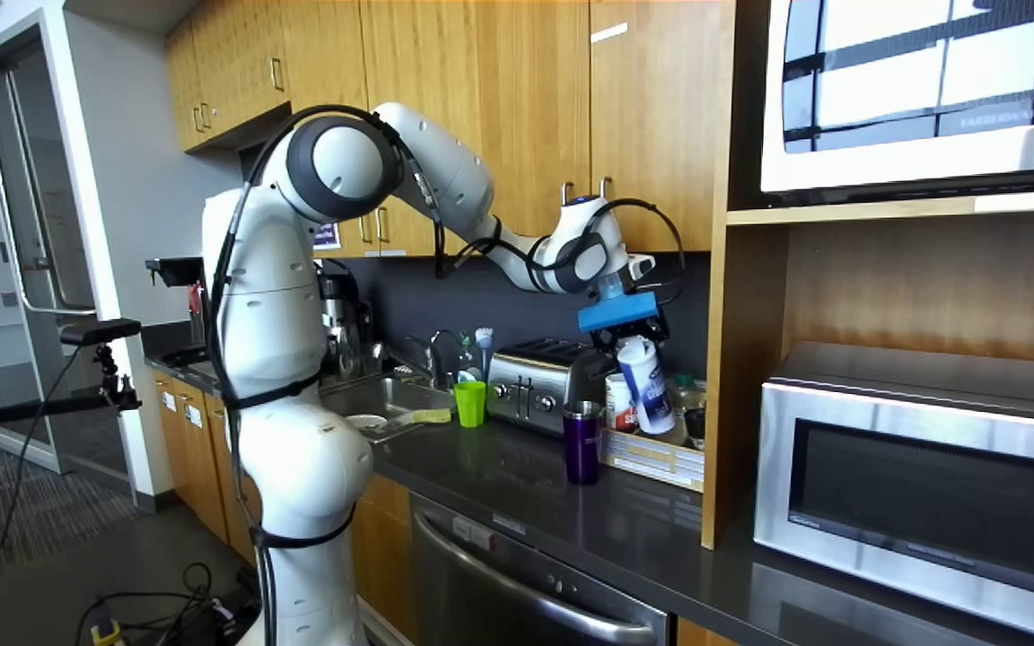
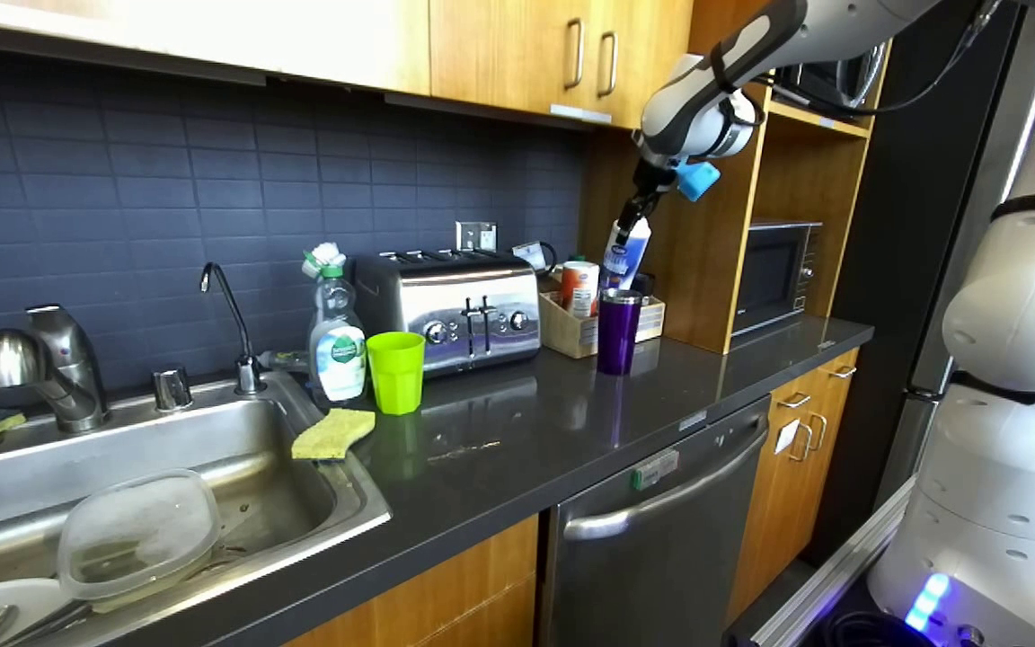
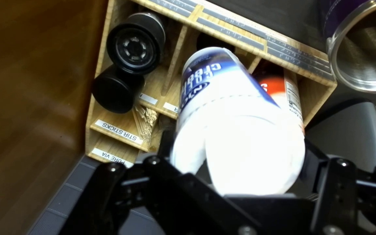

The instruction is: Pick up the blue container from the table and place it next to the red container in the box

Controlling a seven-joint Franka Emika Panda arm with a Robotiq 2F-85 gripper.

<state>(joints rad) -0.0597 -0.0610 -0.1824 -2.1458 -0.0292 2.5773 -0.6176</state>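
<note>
My gripper (image 1: pixel 632 336) is shut on the white top of the blue container (image 1: pixel 650 390), a white bottle with a blue label. It hangs tilted over the wooden box (image 1: pixel 656 462); whether its base touches the box floor is hidden. In the wrist view the blue container (image 3: pixel 214 76) lies between the fingers (image 3: pixel 237 150), its lower end over a compartment of the box (image 3: pixel 240 36). The red container (image 2: pixel 579 288), orange-red and white, stands in the box beside it and is partly covered in the wrist view (image 3: pixel 274 85). The table (image 1: pixel 499 475) is a dark countertop.
A purple tumbler (image 1: pixel 582 444) stands on the counter against the box's front. A steel toaster (image 2: pixel 468 314) and a green cup (image 2: pixel 396 373) stand farther along. Black-lidded jars (image 3: pixel 135 49) occupy other compartments. A wooden side panel (image 1: pixel 722 359) rises right beside the box.
</note>
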